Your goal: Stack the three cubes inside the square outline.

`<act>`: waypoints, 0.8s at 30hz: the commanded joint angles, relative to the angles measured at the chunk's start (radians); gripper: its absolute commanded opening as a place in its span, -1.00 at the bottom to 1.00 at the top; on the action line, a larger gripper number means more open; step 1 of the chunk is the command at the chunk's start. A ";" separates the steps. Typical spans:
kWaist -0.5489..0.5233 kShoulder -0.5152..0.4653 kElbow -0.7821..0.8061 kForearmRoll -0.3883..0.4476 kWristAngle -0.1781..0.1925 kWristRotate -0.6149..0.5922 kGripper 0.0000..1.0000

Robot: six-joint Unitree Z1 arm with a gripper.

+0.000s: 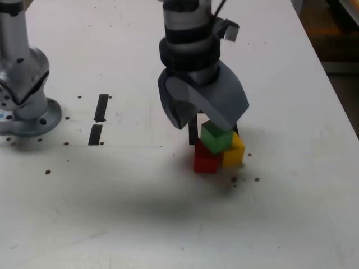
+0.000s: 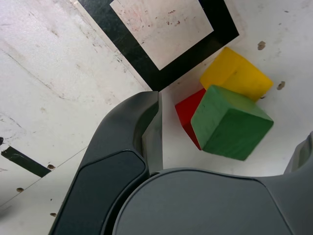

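1. Closest to the wrist camera is the gripper itself: its dark grey body fills the lower part of that view, one finger rising beside the cubes and the edge of the other just showing at the frame's far side.
2. The jaws stand wide apart and hold nothing; the cubes sit below them, untouched as far as the views show.
3. The green cube rests on top of the other two, tilted, bridging the red cube and the yellow cube.
4. Red and yellow sit side by side on the white table, touching or nearly so.
5. The square outline, black tape around a white centre, lies just beside the cluster; the cubes are outside it, the yellow one close to its corner.
6. In the exterior view the gripper hangs directly over the pile, hiding most of the outline behind it.
7. Two short black tape strips lie well off toward the exterior view's left, near the arm's metal base.
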 commanded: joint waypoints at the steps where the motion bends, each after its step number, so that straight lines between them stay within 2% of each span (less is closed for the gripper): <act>1: -0.006 0.015 -0.009 -0.005 -0.001 0.001 0.93; 8: -0.030 0.057 -0.024 -0.015 -0.006 -0.008 0.84; 13: -0.042 0.082 -0.033 -0.016 -0.011 -0.013 0.64; 18: -0.043 0.091 -0.026 -0.013 -0.011 -0.019 0.27; 24: -0.043 0.091 -0.018 -0.017 -0.009 -0.034 -0.32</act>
